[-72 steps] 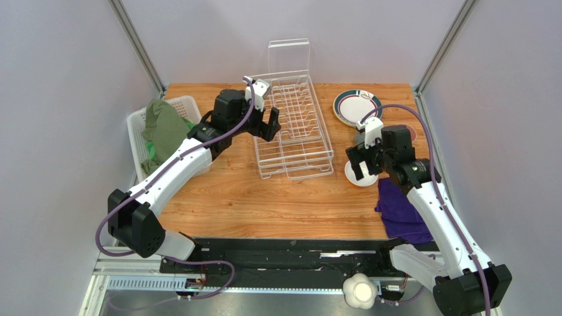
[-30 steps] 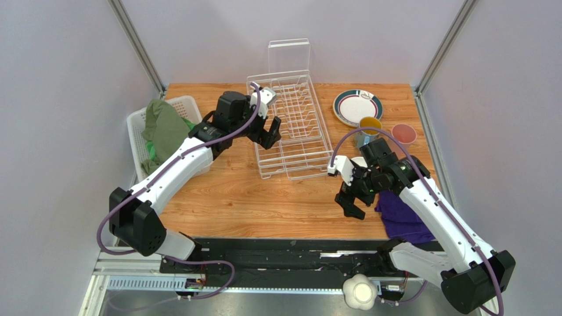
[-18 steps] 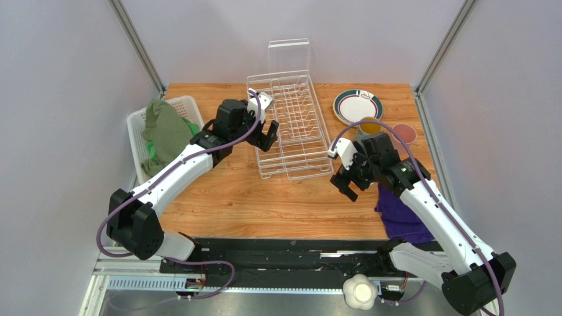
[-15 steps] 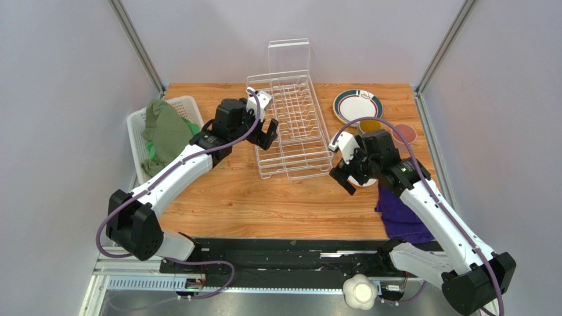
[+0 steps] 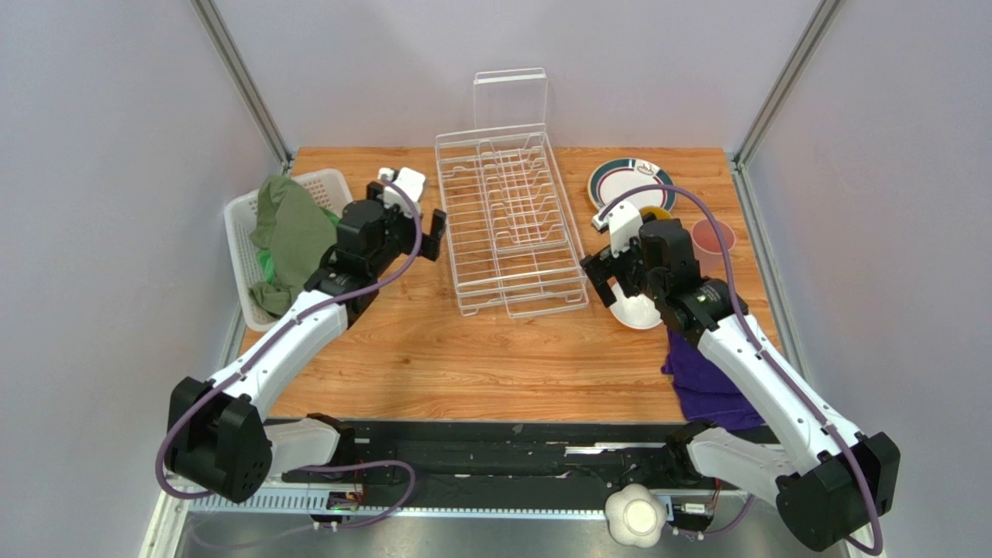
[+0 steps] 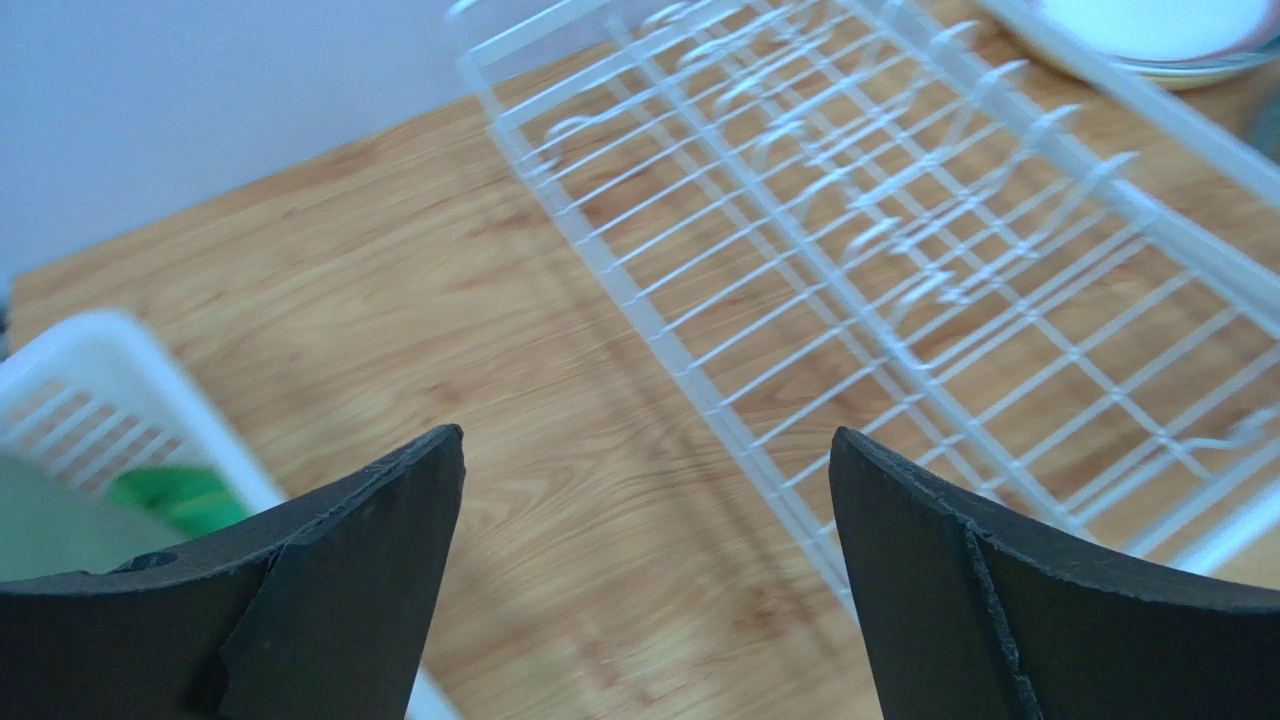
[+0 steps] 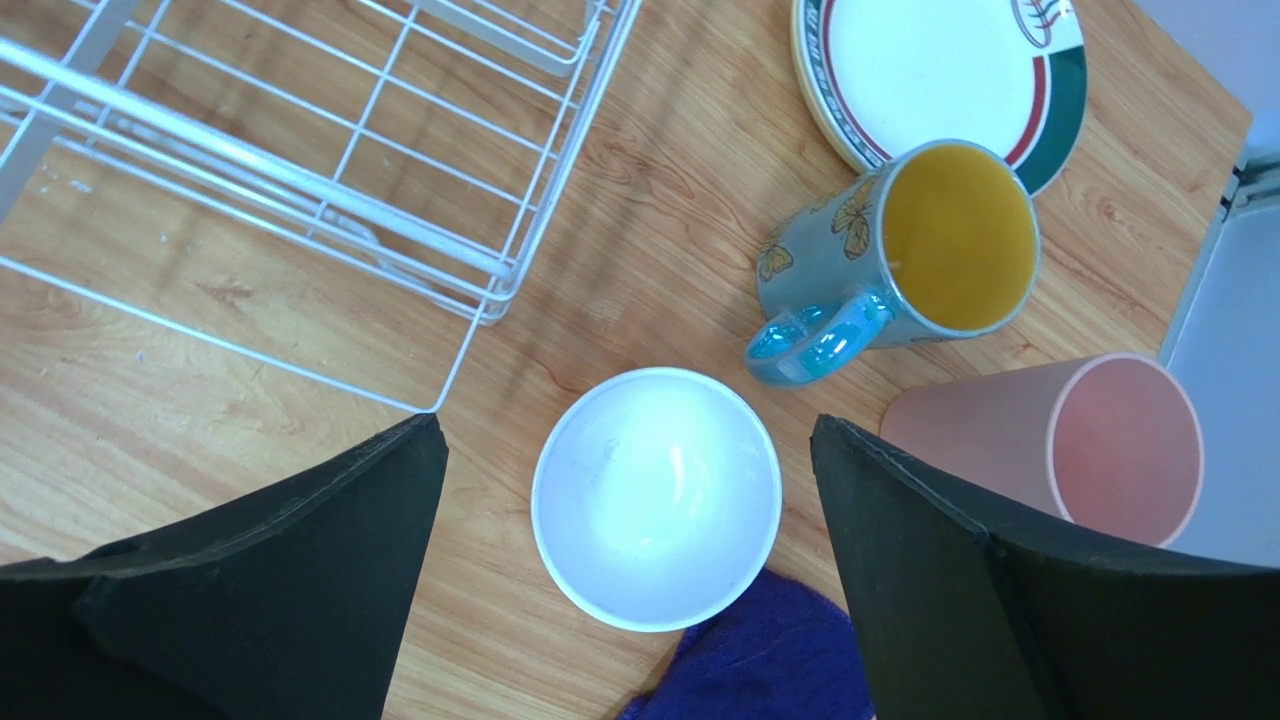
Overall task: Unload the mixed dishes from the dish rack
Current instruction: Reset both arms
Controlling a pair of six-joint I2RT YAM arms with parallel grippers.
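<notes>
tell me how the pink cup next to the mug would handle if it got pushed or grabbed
The pink cup looks tall and tapers toward its base, so a push near the rim would probably tip it rather than slide it. Its smooth wall has no handle, so fingers might slip. It looks like thin plastic, likely light.

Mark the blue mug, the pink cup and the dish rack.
blue mug [image 7: 959,233]: right wrist view, on its yellow inside.
pink cup [image 7: 1127,447]: right wrist view, on its inner floor.
dish rack [image 5: 512,221]: top external view, on its wire floor.
</notes>
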